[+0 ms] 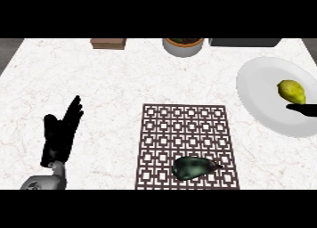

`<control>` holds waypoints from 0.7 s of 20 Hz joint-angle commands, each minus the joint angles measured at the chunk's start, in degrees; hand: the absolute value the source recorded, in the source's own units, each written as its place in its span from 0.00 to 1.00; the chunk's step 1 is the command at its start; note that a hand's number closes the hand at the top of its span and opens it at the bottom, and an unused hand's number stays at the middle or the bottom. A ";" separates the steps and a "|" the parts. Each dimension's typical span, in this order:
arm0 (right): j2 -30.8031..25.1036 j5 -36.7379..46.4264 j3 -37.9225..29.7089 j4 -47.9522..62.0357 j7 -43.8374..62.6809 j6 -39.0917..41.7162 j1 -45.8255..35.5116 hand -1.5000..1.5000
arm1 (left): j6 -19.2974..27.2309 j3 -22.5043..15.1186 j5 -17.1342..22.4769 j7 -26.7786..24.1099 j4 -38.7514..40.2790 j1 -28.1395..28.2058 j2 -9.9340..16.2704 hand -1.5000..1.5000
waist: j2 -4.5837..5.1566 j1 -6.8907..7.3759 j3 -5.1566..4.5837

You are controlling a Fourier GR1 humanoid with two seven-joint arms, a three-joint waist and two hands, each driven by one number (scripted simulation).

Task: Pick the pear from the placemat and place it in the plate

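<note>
A yellow-green pear [291,91] lies on the white plate [266,107] at the right of the counter. My right hand [308,109] comes in from the right edge. One straight black finger lies just below the pear and another tip shows at the edge above it, so the hand is spread and not curled round the fruit; most of it is out of view. The patterned brown placemat [186,133] lies in the middle. My left hand [59,133] rests open at the lower left, fingers pointing up.
A dark green rounded fruit [191,168] sits on the placemat's near end. Along the far edge stand a brown block [108,42], a grey pot with a plant [183,46] and a dark flat object [245,42].
</note>
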 commanded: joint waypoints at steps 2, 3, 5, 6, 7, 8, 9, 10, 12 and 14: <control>0.85 0.27 1.35 1.00 -1.77 -3.18 1.17 0.00 | -0.51 0.47 0.32 -2.75 2.62 0.05 -0.64 0.50 | 0.02 -0.11 -0.01; -2.29 -0.95 0.25 1.55 0.76 -0.48 0.86 0.00 | -0.33 0.19 -0.51 -3.50 1.09 1.37 -0.12 0.50 | -0.03 -0.12 -0.01; -2.36 -0.15 0.93 2.01 0.32 -3.11 0.81 0.00 | -1.70 0.38 0.34 -2.21 -0.40 2.57 0.66 0.50 | 0.04 0.17 0.02; -1.34 -0.13 1.40 1.53 1.36 -4.42 -0.40 0.00 | -0.24 -0.20 -0.33 0.24 -0.22 0.31 -0.67 0.50 | 0.00 0.02 0.01; -1.51 -1.01 1.12 0.94 0.51 -4.07 1.53 0.00 | -1.01 0.62 0.48 -2.44 1.03 1.85 -0.44 0.50 | -0.09 -0.24 -0.02; -2.36 -0.55 0.89 2.54 -2.43 -4.06 3.14 0.00 | -0.29 -1.03 -0.85 -2.18 -1.62 3.31 -1.01 0.50 | 0.08 0.20 0.04; -2.80 -0.68 1.14 2.79 0.11 -3.38 1.17 0.00 | 0.08 -1.61 -1.29 -0.01 -2.46 1.86 -1.40 0.50 | 0.05 0.17 0.04; -4.25 -0.53 1.14 3.37 -1.48 -1.78 2.92 0.00 | 1.40 -1.96 -2.13 -2.41 0.04 1.78 -2.72 0.50 | 0.14 0.14 0.05; -4.91 -1.48 0.70 2.89 -1.45 -1.80 2.68 0.00 | -0.67 0.17 0.16 -1.86 -0.04 1.74 -0.98 0.50 | 0.06 0.11 0.04; -1.83 -1.60 0.78 3.68 -2.03 -5.17 3.46 0.00 | -0.27 0.19 -0.86 -2.47 1.90 0.32 -0.84 0.50 | 0.09 0.07 0.04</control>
